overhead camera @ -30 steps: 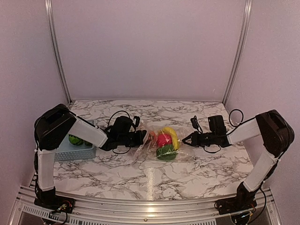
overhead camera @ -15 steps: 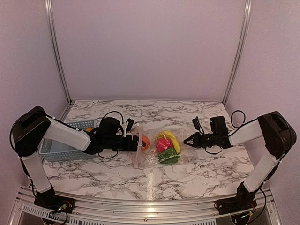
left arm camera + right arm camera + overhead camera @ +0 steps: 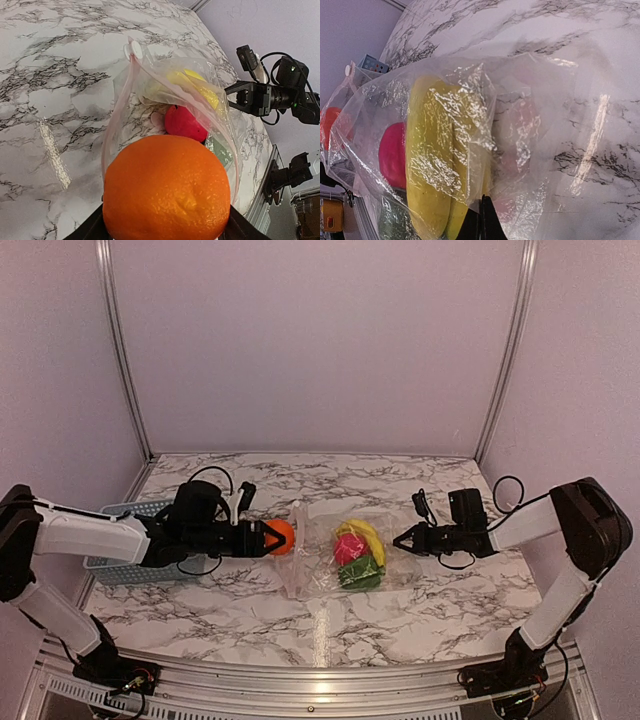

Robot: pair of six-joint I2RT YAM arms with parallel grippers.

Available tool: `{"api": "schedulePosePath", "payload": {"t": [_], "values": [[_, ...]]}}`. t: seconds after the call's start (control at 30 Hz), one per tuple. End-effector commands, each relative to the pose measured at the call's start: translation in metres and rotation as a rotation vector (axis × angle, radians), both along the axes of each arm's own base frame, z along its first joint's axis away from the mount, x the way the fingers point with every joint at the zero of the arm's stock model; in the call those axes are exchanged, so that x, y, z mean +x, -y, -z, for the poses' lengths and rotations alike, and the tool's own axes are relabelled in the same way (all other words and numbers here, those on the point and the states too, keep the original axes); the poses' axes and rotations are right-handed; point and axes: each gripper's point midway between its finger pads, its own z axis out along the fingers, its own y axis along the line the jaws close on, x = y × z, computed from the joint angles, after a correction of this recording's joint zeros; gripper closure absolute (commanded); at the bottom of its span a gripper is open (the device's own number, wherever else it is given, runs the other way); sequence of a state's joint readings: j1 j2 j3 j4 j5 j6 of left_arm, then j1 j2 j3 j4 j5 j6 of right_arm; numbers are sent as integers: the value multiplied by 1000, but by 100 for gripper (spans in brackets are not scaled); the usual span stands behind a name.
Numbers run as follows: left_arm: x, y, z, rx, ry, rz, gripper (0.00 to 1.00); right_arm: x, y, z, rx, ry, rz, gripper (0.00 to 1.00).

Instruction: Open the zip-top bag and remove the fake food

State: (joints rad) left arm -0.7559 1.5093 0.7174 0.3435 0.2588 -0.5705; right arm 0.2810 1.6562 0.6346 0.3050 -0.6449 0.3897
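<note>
Two tools — left tool (image 3: 270,537) grasping orange ball (image 3: 284,535), right tool (image 3: 400,538) clenched on zip-top bag (image 3: 300,575).

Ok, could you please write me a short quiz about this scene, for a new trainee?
1. What does the left gripper hold? A) a spoon B) the orange ball C) nothing
2. True or false: the right gripper is open.
3. Fill in: the red fruit lies inside the ___.

Key: 1 B. 2 False: it is shut on the edge of the bag. 3 bag.
</note>
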Motion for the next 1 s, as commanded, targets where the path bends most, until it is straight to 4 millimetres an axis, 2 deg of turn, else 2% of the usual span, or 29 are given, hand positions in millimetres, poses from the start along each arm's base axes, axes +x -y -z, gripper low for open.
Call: {"api": "schedulePosePath", "payload": {"t": [0.0, 0.07, 0.23, 0.4, 0.5, 0.7, 0.83, 0.97], "values": [[10, -39, -16, -30, -39, -97, 42, 7, 5, -6, -6, 23, 19, 100], [14, -56, -27, -48, -43, -147, 43, 8, 5, -8, -6, 29, 19, 100], [33, -136, -40, -54, -72, -414, 42, 7, 4, -10, 1, 34, 15, 100], [35, -225, -28, -25, -111, -685, 40, 6, 3, -11, 11, 33, 9, 100], [32, -266, -18, -6, -144, -813, 39, 6, 2, -11, 13, 32, 4, 100], [23, -326, 5, 23, -202, -1039, 35, 6, 1, -10, 16, 31, 0, 100], [21, -349, 15, 21, -227, -1117, 33, 6, 1, -11, 20, 31, -3, 100], [21, -360, 24, 31, -245, -1153, 27, 5, 0, -10, 24, 27, -11, 100]]}}
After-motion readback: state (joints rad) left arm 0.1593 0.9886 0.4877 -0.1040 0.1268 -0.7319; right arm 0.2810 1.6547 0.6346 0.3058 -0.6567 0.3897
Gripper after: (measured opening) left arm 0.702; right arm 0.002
